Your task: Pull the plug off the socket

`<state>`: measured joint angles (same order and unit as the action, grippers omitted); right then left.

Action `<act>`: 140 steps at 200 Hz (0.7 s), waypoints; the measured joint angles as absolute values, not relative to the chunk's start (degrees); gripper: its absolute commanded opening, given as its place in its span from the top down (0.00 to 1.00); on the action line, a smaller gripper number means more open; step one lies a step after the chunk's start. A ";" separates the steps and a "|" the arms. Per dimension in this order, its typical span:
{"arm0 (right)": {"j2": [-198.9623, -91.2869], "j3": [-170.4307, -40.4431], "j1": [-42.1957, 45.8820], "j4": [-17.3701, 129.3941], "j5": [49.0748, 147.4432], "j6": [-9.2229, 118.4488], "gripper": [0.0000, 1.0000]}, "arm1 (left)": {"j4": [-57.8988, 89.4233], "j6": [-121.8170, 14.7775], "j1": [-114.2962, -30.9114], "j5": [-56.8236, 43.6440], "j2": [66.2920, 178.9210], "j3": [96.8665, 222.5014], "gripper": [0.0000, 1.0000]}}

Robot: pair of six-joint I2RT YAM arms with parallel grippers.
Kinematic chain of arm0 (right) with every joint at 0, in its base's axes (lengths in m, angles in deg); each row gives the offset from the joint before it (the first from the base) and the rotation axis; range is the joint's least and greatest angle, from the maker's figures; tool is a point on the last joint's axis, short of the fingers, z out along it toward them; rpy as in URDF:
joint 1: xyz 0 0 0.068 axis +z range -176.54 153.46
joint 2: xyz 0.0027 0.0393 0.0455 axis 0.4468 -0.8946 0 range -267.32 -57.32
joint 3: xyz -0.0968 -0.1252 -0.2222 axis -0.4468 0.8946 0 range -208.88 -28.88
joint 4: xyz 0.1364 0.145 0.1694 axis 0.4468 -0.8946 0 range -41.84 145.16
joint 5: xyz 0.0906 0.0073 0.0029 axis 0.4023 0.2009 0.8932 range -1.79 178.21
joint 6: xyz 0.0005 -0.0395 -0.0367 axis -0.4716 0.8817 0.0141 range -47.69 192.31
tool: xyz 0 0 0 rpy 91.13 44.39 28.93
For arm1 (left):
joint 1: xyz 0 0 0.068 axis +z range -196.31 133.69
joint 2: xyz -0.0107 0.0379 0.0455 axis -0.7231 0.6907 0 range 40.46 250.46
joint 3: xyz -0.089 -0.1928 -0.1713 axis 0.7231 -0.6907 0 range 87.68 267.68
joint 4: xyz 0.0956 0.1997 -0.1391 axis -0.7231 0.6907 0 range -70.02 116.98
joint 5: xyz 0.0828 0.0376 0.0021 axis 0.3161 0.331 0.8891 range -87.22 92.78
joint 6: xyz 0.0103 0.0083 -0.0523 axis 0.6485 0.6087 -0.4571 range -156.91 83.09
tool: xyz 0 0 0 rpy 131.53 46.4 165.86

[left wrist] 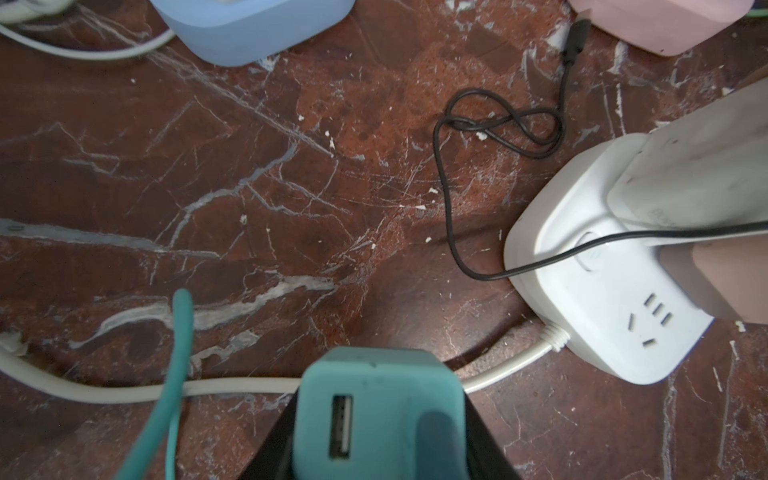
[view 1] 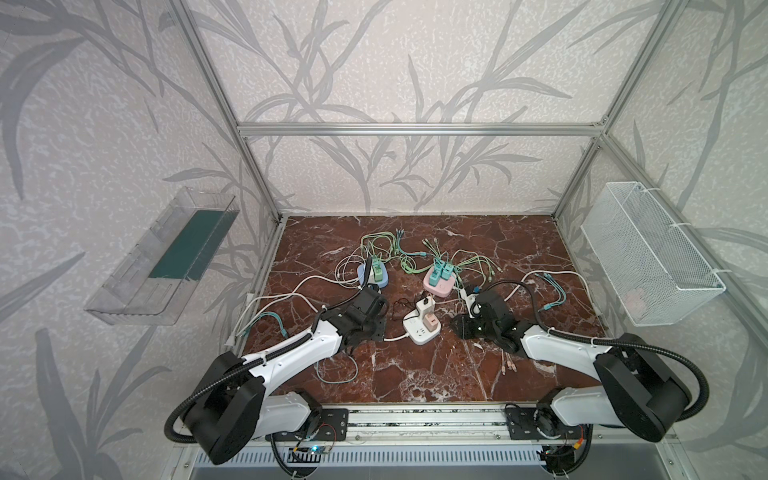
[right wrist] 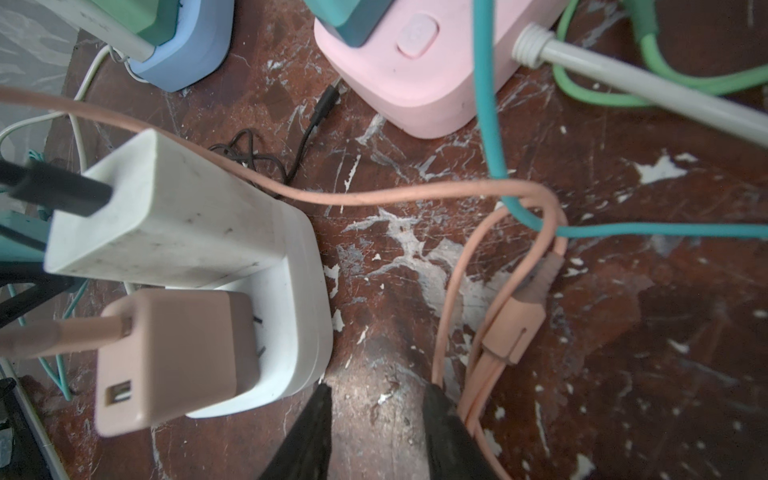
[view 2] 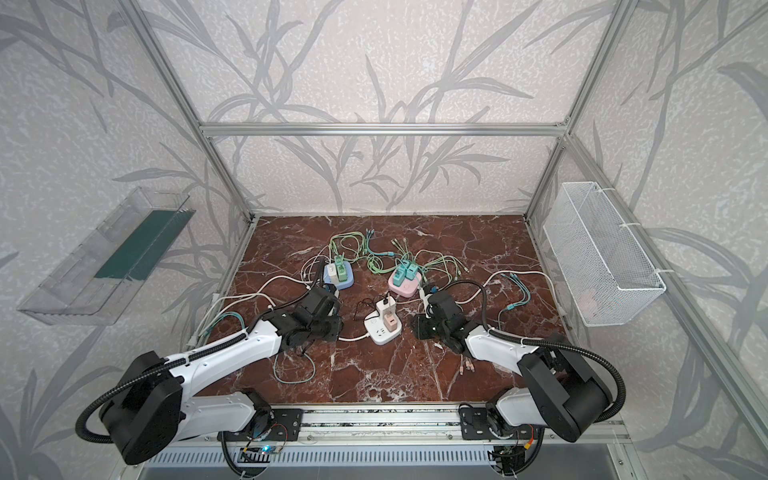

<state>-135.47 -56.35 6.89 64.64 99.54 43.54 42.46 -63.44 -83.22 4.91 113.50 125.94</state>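
The left hand (left wrist: 378, 415) is clamped on a teal USB charger plug (left wrist: 386, 374); the right hand (right wrist: 378, 395), spread apart, is just right of the white socket cube (right wrist: 307, 291).

No word, brand or number can be read anywhere. The white charger (left wrist: 685, 166) bears a faint embossed marking low on its side, too blurred to make out. The button (left wrist: 588, 255) on the white socket block (left wrist: 602, 332) and the button (right wrist: 417, 34) on the pink socket block (right wrist: 424, 91) carry pale symbols, likewise illegible.
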 measured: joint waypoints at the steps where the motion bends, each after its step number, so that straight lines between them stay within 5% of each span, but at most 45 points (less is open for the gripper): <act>1: -135.47 -56.33 6.91 64.61 99.54 43.54 0.60 | 42.46 -63.44 -83.22 4.87 113.59 125.94 0.78; 140: -128.04 -54.95 11.02 63.72 96.76 47.60 0.53 | 46.77 -63.00 -82.94 1.17 124.84 133.27 0.67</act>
